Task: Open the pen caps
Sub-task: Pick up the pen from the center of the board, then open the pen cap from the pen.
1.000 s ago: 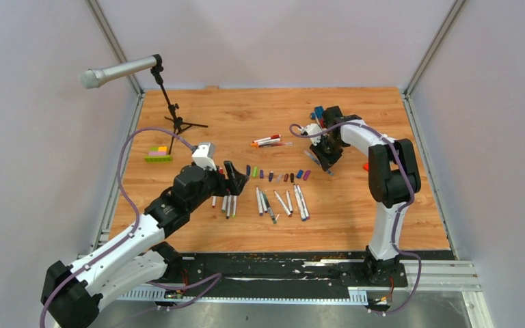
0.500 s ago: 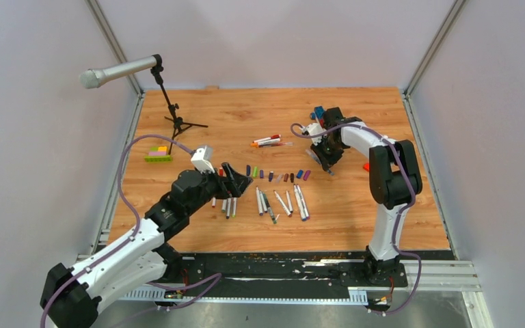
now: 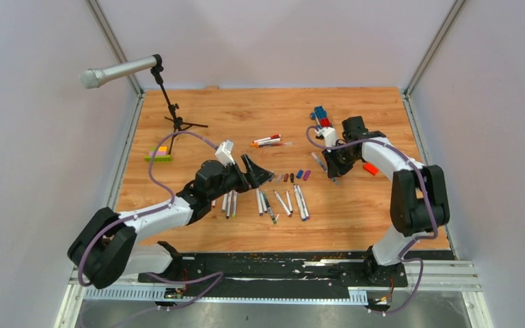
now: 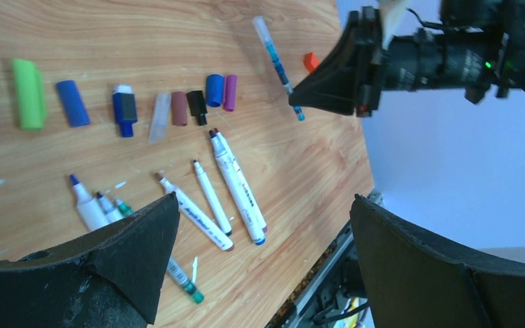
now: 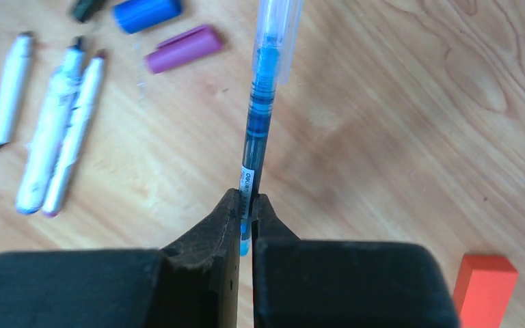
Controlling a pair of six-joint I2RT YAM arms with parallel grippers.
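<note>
My right gripper point(image 3: 335, 166) point(image 5: 247, 205) is shut on the lower end of a slim blue-ink pen point(image 5: 260, 116) with a clear cap point(image 5: 281, 31), holding it low over the wood. The left wrist view shows this pen point(image 4: 277, 65) too. My left gripper point(image 3: 263, 174) point(image 4: 265, 199) is open and empty, hovering above the row of loose pen caps point(image 3: 290, 176) point(image 4: 27, 92). Several uncapped white pens point(image 3: 273, 201) point(image 4: 236, 181) lie in front of that row. A few capped pens point(image 3: 268, 141) lie farther back.
A microphone point(image 3: 119, 70) on a tripod stand stands at the back left. A green-yellow brick bar point(image 3: 158, 156) lies near it. A blue-and-red toy car point(image 3: 322, 115) and an orange block point(image 3: 370, 169) point(image 5: 485, 290) flank my right gripper.
My left arm has stretched forward and to the right, over the cap row. My right gripper has shifted right and slightly nearer, still holding the blue pen.
</note>
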